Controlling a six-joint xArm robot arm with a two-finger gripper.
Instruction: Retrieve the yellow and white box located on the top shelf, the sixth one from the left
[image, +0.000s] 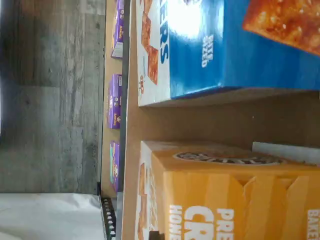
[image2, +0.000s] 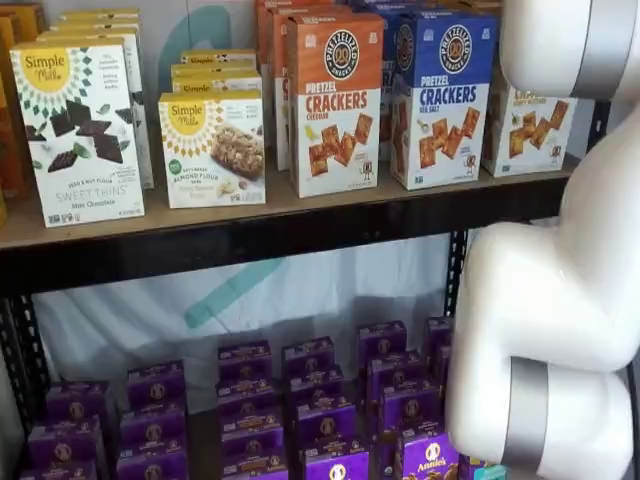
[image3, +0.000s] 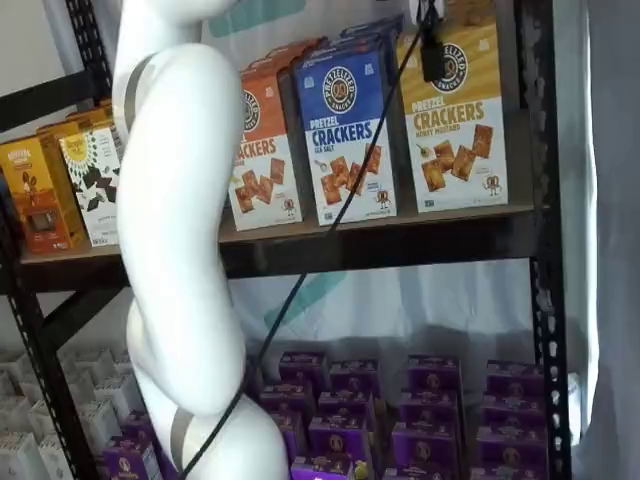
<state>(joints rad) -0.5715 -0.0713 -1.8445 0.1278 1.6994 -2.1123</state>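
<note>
— On the top shelf (image3: 380, 240), where is the yellow and white box (image3: 455, 125)?
— At the right end, beside the blue box (image3: 345, 130).
— The gripper (image3: 432, 55)?
— Partly open, beside its top edge.

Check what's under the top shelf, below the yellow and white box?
Under the top shelf, below the yellow and white box: rows of purple boxes. The arm covers those further left.

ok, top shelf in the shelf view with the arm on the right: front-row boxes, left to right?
Sweet Thins box → almond flour bar box → orange cracker box → blue cracker box → yellow and white box, partly behind the arm.
</note>
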